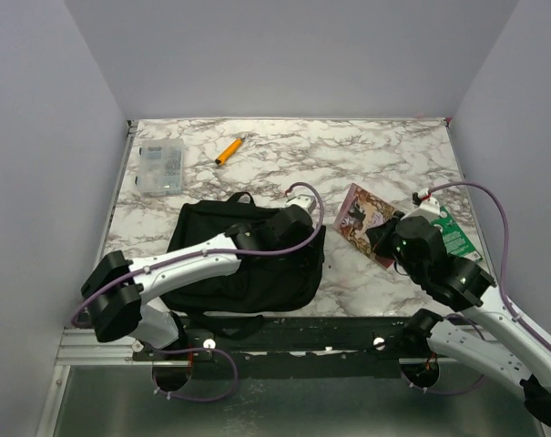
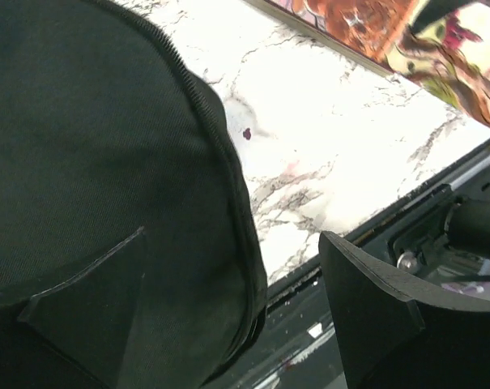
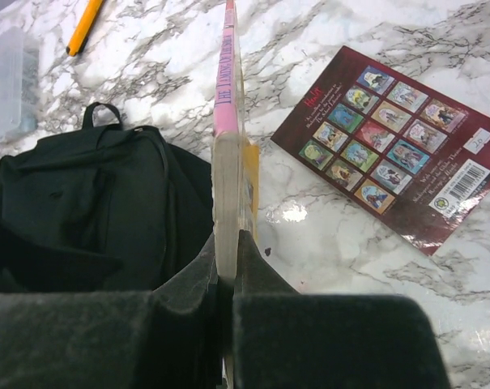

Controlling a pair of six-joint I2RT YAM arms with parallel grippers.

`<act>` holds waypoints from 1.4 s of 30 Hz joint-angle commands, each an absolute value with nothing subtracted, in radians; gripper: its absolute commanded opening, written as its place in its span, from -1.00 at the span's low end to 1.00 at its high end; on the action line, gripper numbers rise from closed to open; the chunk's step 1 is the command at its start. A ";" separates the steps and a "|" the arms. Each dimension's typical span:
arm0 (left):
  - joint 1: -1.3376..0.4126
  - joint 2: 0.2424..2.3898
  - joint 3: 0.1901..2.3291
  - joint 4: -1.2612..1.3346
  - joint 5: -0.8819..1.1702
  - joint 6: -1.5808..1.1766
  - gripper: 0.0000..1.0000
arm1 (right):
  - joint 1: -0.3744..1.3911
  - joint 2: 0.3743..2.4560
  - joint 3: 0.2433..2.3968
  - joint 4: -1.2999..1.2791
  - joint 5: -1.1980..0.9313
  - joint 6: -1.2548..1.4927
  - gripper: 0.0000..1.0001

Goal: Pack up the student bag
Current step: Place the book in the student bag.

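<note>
**Containers**
- Student bag (image 1: 229,259): large black fabric backpack, lying flat on the near left part of the counter (image 1: 366,150). Its loop handle points to the far wall and a strap trails over the front edge. What it holds cannot be told from here
- Clear plastic box (image 1: 159,167): sits near the far left corner, well apart from the bag. Its contents are too small to make out

**Loose items**
- Orange pen (image 1: 228,150): lies slantwise on the counter, near the box on its right
- Pink-spined book (image 3: 228,81): thin, held on edge just to the right of the bag
- Dark red book (image 3: 390,146): lies flat with its back cover up, showing rows of small cover pictures and a barcode. It is beside the held book, on the side away from the bag

**Grippers**
- Right gripper (image 3: 227,243): clenched on the pink-spined book
- Left gripper (image 2: 232,243): released, fingers spread wide and grasping nothing, at the bag's right edge. One finger is over the fabric and the other is past the seam; contact with the cloth cannot be told

**Surface and room**
- Counter: white marble pattern with grey-brown veins; a black rail (image 1: 302,332) runs along the near edge
- Walls (image 1: 284,55): plain pale grey, on the left, far and right sides
</note>
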State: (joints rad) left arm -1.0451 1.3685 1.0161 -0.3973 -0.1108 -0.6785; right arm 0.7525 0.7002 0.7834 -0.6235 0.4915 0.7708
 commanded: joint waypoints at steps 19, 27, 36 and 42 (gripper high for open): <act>-1.039 1.432 1.140 -0.627 -0.398 -0.571 -0.82 | 0.750 0.639 0.777 -0.722 0.253 0.785 -0.99; -0.980 1.160 1.052 -0.579 -0.390 -0.476 -1.00 | 0.750 0.673 0.920 -0.798 0.008 0.831 -0.99; -0.894 0.882 0.928 -0.455 -0.316 -0.442 -1.00 | 0.750 0.772 0.840 -0.500 -0.311 0.915 -0.99; -0.864 0.833 0.922 -0.424 -0.243 -0.459 -1.00 | 0.752 0.925 0.696 -0.258 -0.411 0.994 -0.99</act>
